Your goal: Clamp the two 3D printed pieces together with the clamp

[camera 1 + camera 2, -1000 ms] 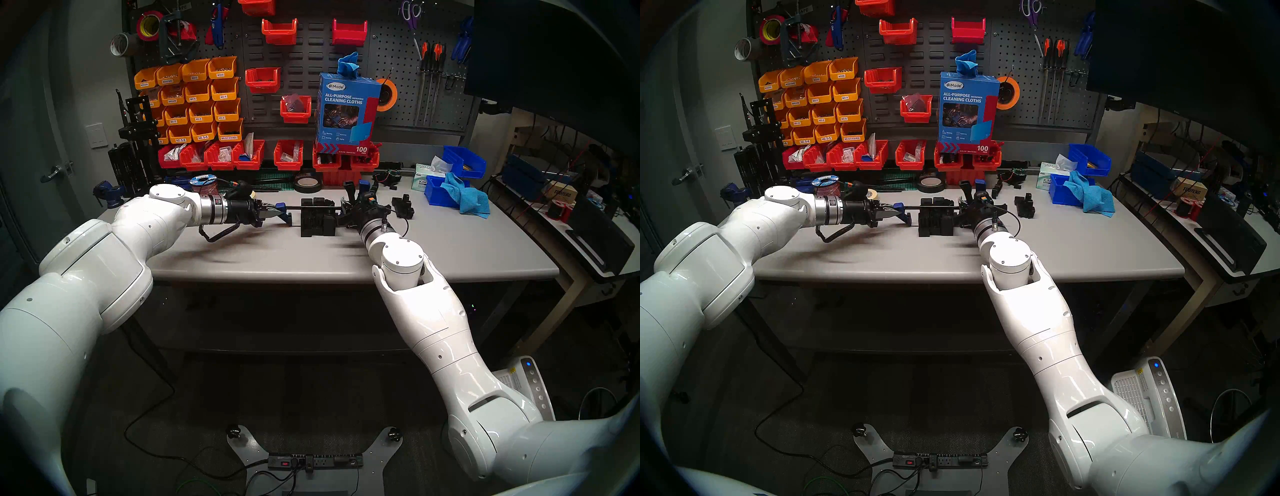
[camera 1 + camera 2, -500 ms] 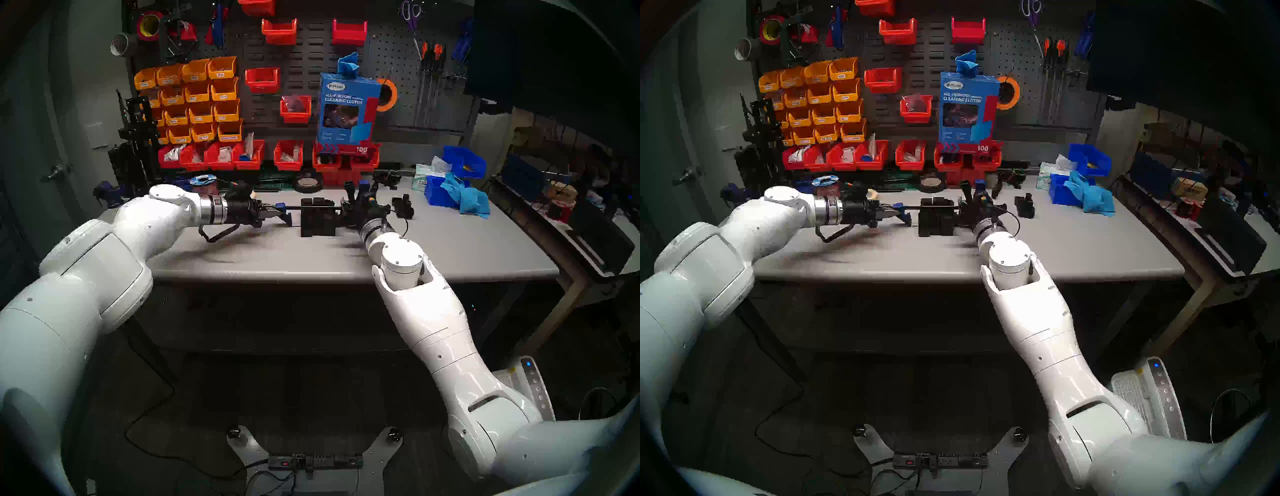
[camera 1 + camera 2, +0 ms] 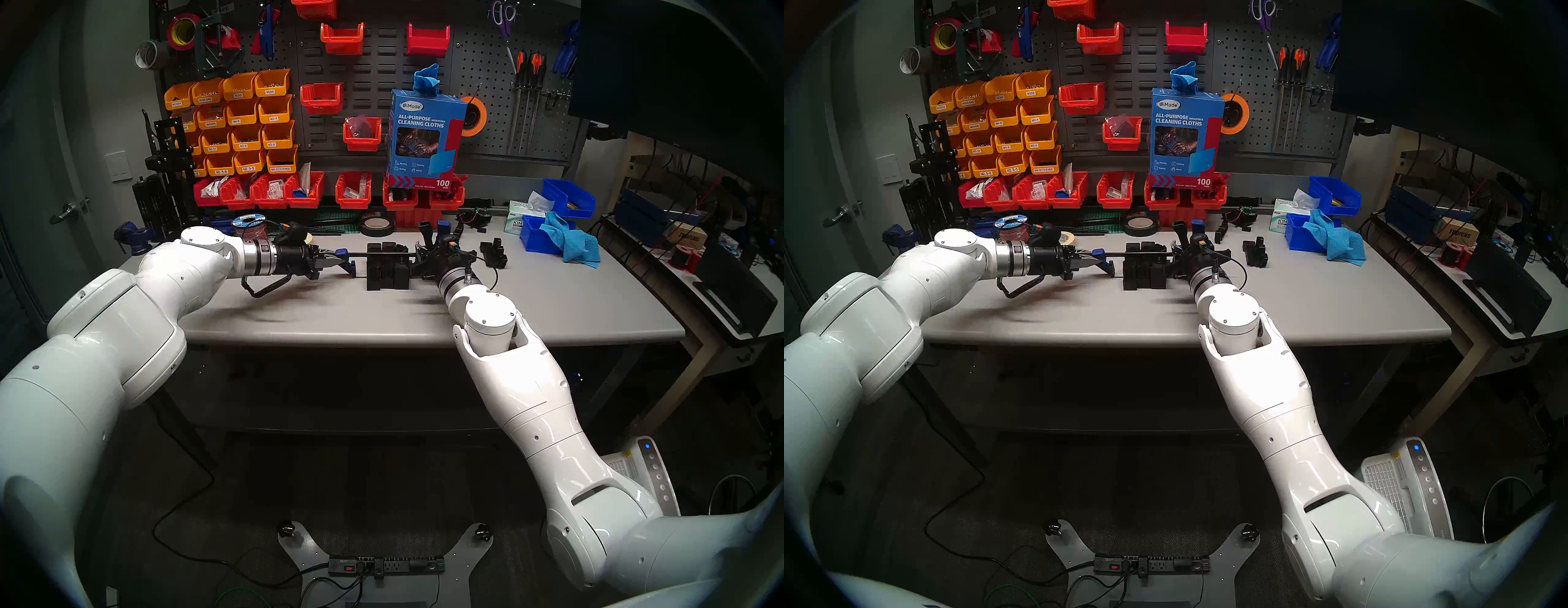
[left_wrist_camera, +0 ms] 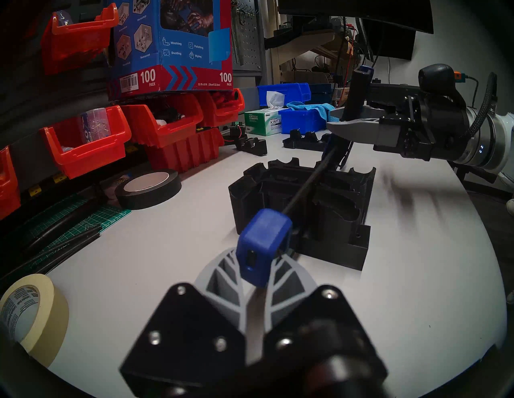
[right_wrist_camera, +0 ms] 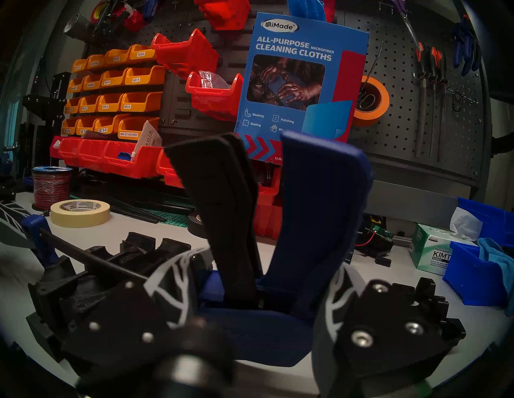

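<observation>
The clamp's thin black bar runs left to right just above the two black 3D printed pieces, which stand side by side on the grey table. My left gripper is shut on the clamp's blue end jaw. My right gripper is shut on the base of the clamp's handle; the blue grip and black trigger stick up between its fingers. The pieces also show in the left wrist view, under the bar. The handle-side jaw is hidden.
A low black stepped part lies right of my right gripper. Blue bins with a cloth stand at the back right. A black tape roll, masking tape, a wire spool and red bins line the back.
My right arm with the clamp handle has shifted slightly left, and the black pieces have moved a little left with it. Both grips are unchanged.
</observation>
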Motion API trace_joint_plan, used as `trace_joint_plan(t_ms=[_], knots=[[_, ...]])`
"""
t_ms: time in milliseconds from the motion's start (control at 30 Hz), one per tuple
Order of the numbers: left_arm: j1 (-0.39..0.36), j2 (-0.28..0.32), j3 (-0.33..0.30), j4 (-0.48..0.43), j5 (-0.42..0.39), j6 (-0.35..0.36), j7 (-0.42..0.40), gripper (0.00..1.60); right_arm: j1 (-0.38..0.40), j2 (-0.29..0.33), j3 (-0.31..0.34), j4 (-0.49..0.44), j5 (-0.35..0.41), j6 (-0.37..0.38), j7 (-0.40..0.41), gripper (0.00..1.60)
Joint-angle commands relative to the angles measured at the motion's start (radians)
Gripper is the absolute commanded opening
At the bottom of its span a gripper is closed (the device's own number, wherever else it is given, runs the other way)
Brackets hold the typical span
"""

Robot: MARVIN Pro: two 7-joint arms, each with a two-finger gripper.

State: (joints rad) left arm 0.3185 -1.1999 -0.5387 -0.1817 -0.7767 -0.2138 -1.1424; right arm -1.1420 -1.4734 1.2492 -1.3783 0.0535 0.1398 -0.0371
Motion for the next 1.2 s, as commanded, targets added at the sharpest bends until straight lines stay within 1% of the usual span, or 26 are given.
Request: trace_joint_plan(t_ms=[0,600,1167], knots=[[-0.017,-0.011,-0.003,-0.005,-0.001,-0.004,-0.003,0.00,0.018,-0.036,-0.030,-0.022,0.000,-0.006,0.008,0.00],[-0.017,-0.010,-0.002,-0.002,0.003,-0.018,-0.007,0.00,0.025,-0.060,-0.050,-0.018,-0.010,-0.006,0.002,0.00],[-0.017,-0.008,-0.003,0.003,0.006,-0.029,-0.007,0.00,0.028,-0.094,-0.085,-0.009,-0.021,-0.004,-0.007,0.00]])
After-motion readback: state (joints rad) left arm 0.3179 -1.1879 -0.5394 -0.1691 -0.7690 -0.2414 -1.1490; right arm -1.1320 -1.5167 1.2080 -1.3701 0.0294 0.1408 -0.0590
